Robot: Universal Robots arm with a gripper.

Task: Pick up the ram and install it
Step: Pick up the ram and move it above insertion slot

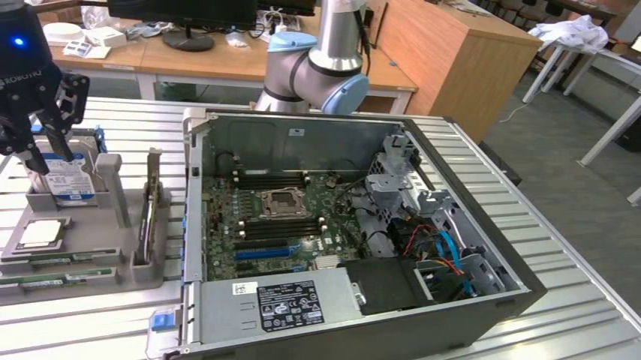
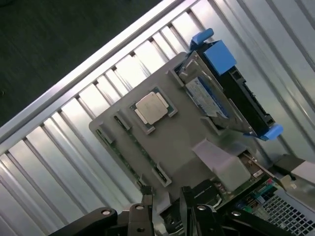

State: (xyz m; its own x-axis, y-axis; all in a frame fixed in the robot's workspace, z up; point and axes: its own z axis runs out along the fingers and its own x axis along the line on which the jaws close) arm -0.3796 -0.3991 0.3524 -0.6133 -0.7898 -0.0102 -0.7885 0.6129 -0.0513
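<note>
The ram (image 1: 60,275), a long, thin green circuit-board stick, lies lengthwise in the near edge of a grey plastic parts holder (image 1: 105,259), at the exterior view's lower left. A second green strip runs parallel just behind it. Nothing touches the ram.

On the holder's flat top just beyond the ram sits a square silver processor chip (image 1: 40,234) (image 2: 151,107) in its own recess. Farther back a silver hard drive with a blue label (image 1: 65,184) (image 2: 206,96) stands upright in a slot. A thin expansion card (image 1: 150,217) stands on edge in the side of the holder nearest the computer.

The black gripper (image 1: 45,150) (image 2: 167,216) hangs over the hard drive end of the holder, well apart from the ram. Its fingers are partly open and hold nothing.

The holder rests on a table of silver metal slats (image 1: 80,330). On the exterior view's right of it lies an open dark grey computer case (image 1: 481,300) with its green motherboard (image 1: 320,225) exposed. The square processor socket (image 1: 284,202) sits between long black memory slots (image 1: 263,180). Behind the case stands the arm's grey and blue base (image 1: 320,71).
</note>
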